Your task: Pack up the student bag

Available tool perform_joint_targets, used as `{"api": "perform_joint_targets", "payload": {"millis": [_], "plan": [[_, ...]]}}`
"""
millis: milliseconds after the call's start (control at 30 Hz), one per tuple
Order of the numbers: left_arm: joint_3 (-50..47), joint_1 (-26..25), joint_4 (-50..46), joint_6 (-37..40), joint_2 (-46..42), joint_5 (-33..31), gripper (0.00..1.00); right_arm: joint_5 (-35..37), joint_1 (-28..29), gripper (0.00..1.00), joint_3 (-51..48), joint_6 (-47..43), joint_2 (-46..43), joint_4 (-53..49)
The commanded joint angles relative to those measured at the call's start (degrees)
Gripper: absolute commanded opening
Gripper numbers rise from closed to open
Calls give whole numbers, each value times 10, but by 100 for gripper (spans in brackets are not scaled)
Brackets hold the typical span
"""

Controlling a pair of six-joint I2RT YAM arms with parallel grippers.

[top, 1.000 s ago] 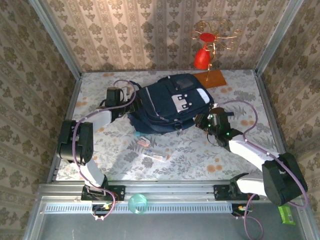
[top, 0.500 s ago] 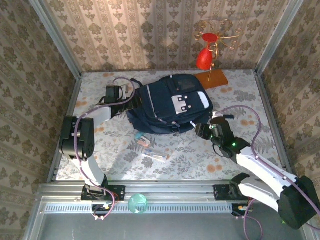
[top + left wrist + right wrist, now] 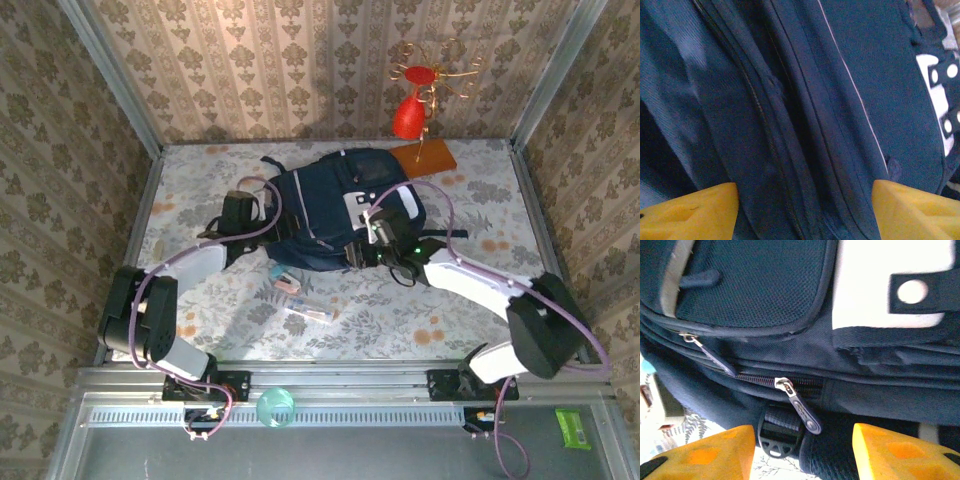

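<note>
Both spread: brace the bag [image 3: 330, 200] with left gripper [image 3: 805, 207], centre right gripper [image 3: 802, 447] on lower-centre zip pull [image 3: 800, 407], then pinch.

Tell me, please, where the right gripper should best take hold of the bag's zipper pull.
I'd grip the flat pull tab dangling on the student bag, coming from the bag's near edge. It hangs free and tilted, roughly centred before the open right gripper.

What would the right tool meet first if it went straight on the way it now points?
Probably the side of the student bag, at the zip pull ahead of the open right tool; depth is unclear.
</note>
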Motion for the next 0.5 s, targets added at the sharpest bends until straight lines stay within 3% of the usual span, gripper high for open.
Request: {"api": "perform_joint_targets", "payload": {"millis": [0, 133, 467], "plan": [[-3, -8, 4, -24, 4, 12, 70, -22, 0, 55, 25, -12, 36, -19], [8, -15, 18, -32, 27, 35, 63, -19, -2, 54, 32, -2, 67, -7], [8, -19, 21, -13, 50, 30, 28, -32, -11, 49, 54, 8, 111, 18]]}}
